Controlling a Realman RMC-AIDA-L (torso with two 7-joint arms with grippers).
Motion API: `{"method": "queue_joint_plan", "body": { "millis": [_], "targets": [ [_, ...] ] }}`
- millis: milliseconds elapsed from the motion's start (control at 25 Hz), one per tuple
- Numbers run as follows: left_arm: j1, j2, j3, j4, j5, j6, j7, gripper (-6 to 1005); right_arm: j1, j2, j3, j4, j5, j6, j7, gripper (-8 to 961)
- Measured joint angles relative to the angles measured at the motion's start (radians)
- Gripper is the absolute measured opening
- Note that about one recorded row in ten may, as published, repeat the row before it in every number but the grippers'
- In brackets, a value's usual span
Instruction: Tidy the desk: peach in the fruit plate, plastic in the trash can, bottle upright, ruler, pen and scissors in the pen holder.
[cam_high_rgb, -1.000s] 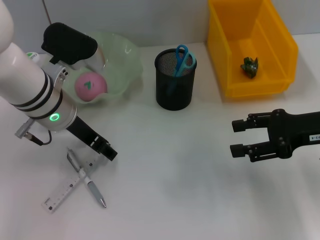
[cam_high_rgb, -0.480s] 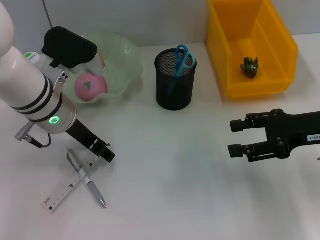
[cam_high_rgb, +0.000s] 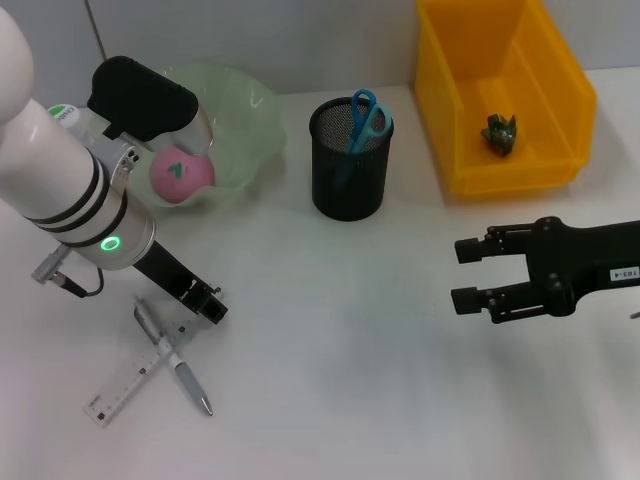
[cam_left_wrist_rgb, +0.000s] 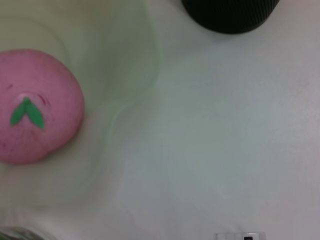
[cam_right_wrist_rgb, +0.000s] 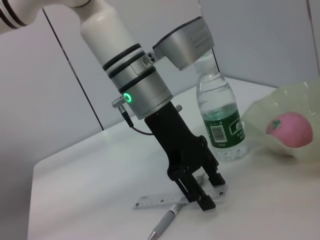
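Note:
My left gripper (cam_high_rgb: 209, 304) hangs low over the desk (cam_high_rgb: 330, 330), its fingers open around the upper end of the transparent ruler (cam_high_rgb: 128, 384), as the right wrist view (cam_right_wrist_rgb: 211, 190) shows. The silver pen (cam_high_rgb: 172, 361) lies crossed over the ruler. The peach (cam_high_rgb: 181, 172) sits in the pale green fruit plate (cam_high_rgb: 250, 110). The scissors (cam_high_rgb: 365, 118) stand in the black mesh pen holder (cam_high_rgb: 348, 170). Crumpled dark plastic (cam_high_rgb: 498, 133) lies in the yellow trash can (cam_high_rgb: 470, 100). The bottle (cam_right_wrist_rgb: 220, 120) stands upright behind my left arm. My right gripper (cam_high_rgb: 468, 274) is open and empty at the right.
The left wrist view shows the peach (cam_left_wrist_rgb: 35, 110), the plate's rim (cam_left_wrist_rgb: 150, 60) and the holder's base (cam_left_wrist_rgb: 230, 15). The plate, pen holder and trash can stand in a row along the back of the desk.
My left gripper has stayed nearly in place over the ruler's end. My right gripper has drifted a little to the left.

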Motion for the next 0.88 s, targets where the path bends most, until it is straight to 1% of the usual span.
{"method": "queue_joint_plan", "body": {
  "millis": [40,280,480,520,560,600,640,680,720,800,840,880],
  "targets": [
    [0.001,0.0,0.002,0.0,0.0,-0.001,0.0,697,0.001,0.0,0.0,0.0,0.0,-0.001,0.0,773],
    [0.003,0.0,0.014,0.006,-0.002,0.003,0.001,566,0.002,0.0,0.0,0.0,0.001,-0.002,0.005,773],
    [0.005,0.0,0.007,0.033,-0.026,0.03,0.001,393,0.003,0.0,0.0,0.0,0.001,0.0,0.01,773],
    [0.005,0.0,0.007,0.033,-0.026,0.03,0.001,393,0.003,0.0,0.0,0.0,0.001,0.0,0.01,772],
    [0.015,0.005,-0.017,0.074,-0.058,0.056,0.001,394,0.003,0.0,0.0,-0.001,0.001,0.001,0.011,772],
    [0.019,0.005,-0.026,0.086,-0.067,0.064,0.001,394,0.003,0.0,0.0,-0.001,0.001,0.002,0.011,772],
    [0.032,0.008,-0.063,0.128,-0.091,0.084,0.001,395,0.003,-0.001,0.0,-0.001,0.001,0.002,0.011,772],
    [0.036,0.008,-0.074,0.14,-0.099,0.089,0.001,395,0.003,-0.002,0.0,-0.001,0.001,0.004,0.012,772],
    [0.059,0.009,-0.133,0.203,-0.146,0.108,0.006,396,0.003,-0.002,0.0,-0.001,0.001,0.004,0.012,772],
    [0.079,0.009,-0.173,0.243,-0.193,0.115,0.013,396,0.001,-0.004,0.0,-0.002,0.001,0.006,0.013,772],
    [0.097,0.009,-0.21,0.27,-0.236,0.119,0.022,397,-0.002,-0.005,0.0,-0.002,0.001,0.009,0.013,772],
    [0.097,0.009,-0.21,0.27,-0.236,0.119,0.022,397,-0.003,-0.005,0.0,-0.002,0.001,0.01,0.013,772]
  ]
}}
